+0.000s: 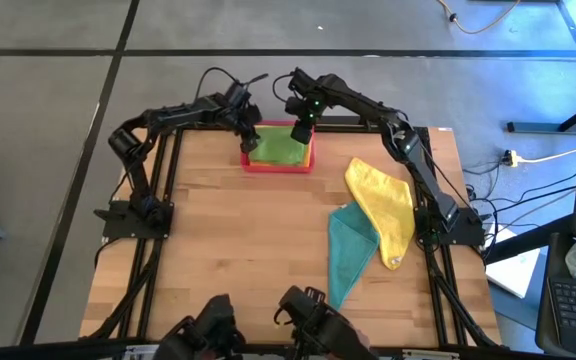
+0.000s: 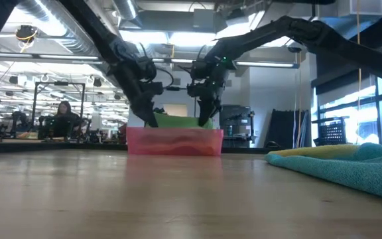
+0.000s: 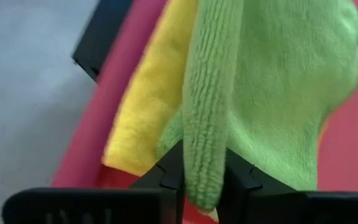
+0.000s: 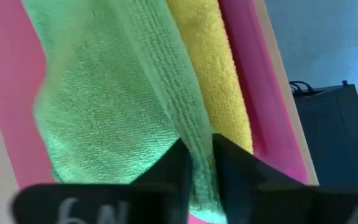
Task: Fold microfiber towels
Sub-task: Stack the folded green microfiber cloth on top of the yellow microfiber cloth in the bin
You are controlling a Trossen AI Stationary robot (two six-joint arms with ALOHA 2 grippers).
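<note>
A bright green towel (image 1: 278, 148) lies in the pink tray (image 1: 278, 167) at the table's far middle, on top of a yellow towel (image 3: 145, 106) that also shows in the right wrist view (image 4: 213, 56). My left gripper (image 1: 249, 143) stands at the tray's left end and my right gripper (image 1: 303, 133) at its right end. Both point down into the tray and are shut on the green towel. In the low view the fingertips of both grippers (image 2: 152, 121) (image 2: 207, 121) reach just behind the tray's near wall. My left gripper pinches a raised fold (image 3: 204, 155) of the green towel's left end between its two fingers, slanting down from above. The rest of the towel lies slack on the yellow towel in the tray. My right gripper pinches a raised ridge (image 4: 194, 140) of the green towel's right end between its two fingers, coming steeply from above. The cloth beyond the fingers rests slack in the tray.
On the table's right half a second yellow towel (image 1: 388, 205) lies partly over a teal towel (image 1: 350, 255), both crumpled. The wooden table's left and middle are bare. Behind the tray runs the table's far edge with black frame bars (image 3: 104, 37).
</note>
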